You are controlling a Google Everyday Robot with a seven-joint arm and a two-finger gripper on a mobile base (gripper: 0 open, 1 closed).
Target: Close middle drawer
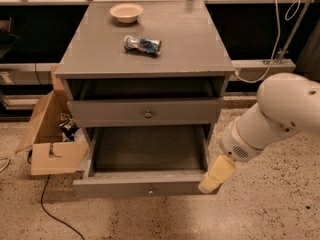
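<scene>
The middle drawer [120, 186] is a grey drawer with a low, wide front and a small brass knob [150, 190]. It is pulled far out of the grey cabinet [200, 49], and its inside is empty. My gripper [215, 175], cream-coloured at the end of the white arm [280, 114], is at the drawer's right front corner, touching or nearly touching the front edge. Above it, the taller-fronted drawer [110, 113] with the same kind of knob sits slightly out, with a dark gap over it. The lowest drawer is hidden under the open one.
A pale bowl [126, 12] and a blue-and-silver can [142, 45] lie on the cabinet top. An open cardboard box [50, 139] stands on the floor to the left, with a black cable [55, 216] beside it. A white cable [267, 59] hangs at the right.
</scene>
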